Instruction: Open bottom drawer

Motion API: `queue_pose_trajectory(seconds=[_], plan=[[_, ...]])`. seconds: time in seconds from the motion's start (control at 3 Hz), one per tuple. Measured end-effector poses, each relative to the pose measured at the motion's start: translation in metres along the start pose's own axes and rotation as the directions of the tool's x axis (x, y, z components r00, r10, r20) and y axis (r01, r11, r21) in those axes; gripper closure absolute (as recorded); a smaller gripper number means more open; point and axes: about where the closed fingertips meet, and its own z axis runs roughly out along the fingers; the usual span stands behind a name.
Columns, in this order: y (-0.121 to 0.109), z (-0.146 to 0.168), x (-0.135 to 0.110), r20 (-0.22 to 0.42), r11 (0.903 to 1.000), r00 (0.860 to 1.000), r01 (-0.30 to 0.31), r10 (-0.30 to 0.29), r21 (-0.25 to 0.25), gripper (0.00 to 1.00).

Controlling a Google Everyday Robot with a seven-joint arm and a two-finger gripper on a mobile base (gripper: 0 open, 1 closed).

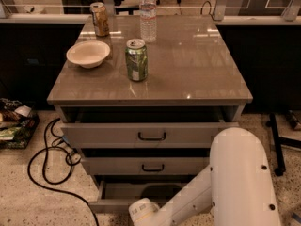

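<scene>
The white arm (235, 182) blocks the near right and covers the right half of the bottom drawer (109, 205), with the tool (142, 213) low at its front. The drawer's left half is free. The surface (202, 65) is open on the right; bowl (88, 53), bottle (147, 14) and green can (136, 60) crowd its left.

I'm seeing the bottom drawer (120, 192) sitting pulled out partway at the foot of the grey cabinet (235, 112), with its plain pale grey inside showing. My gripper (141, 213) is hanging right at its front edge, low in the camera view.
</scene>
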Motion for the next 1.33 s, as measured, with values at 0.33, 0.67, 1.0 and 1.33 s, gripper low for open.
queue_pose_trajectory(seconds=[0.33,0.67,1.0,1.33], plan=[[-0.023,-0.004,0.034,-0.145,0.9991,0.989,-0.015,0.021,0.040,1.00],[-0.042,-0.016,0.072,-0.269,0.9951,0.962,-0.014,0.040,0.098,1.00],[-0.042,-0.016,0.072,-0.269,0.9951,0.962,-0.014,0.040,0.098,1.00],[-0.048,-0.013,0.072,-0.204,0.9941,0.978,-0.011,0.033,0.108,1.00]])
